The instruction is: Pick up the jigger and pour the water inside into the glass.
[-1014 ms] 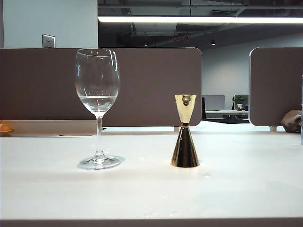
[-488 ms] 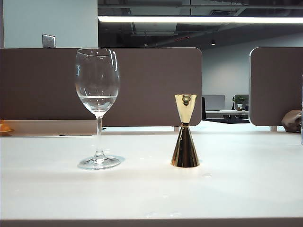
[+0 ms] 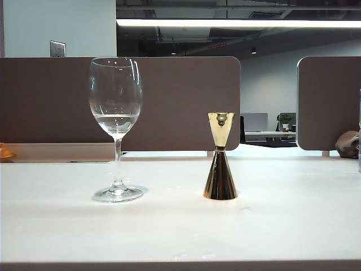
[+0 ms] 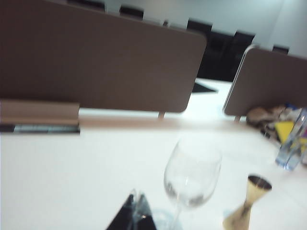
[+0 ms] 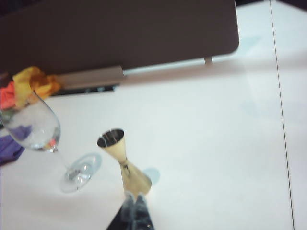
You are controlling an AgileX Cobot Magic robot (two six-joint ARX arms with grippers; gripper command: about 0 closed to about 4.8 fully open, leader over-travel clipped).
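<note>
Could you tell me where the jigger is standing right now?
In the exterior view the jigger stands upright on the white table, right of the glass and apart from it, untouched by either gripper.

Wine glass and jigger on our white table

We see the left hand [image 4: 135,215] raised well above the table with the glass [image 4: 192,175]; the gold jigger [image 4: 248,201] stands upright nearby.
</note>
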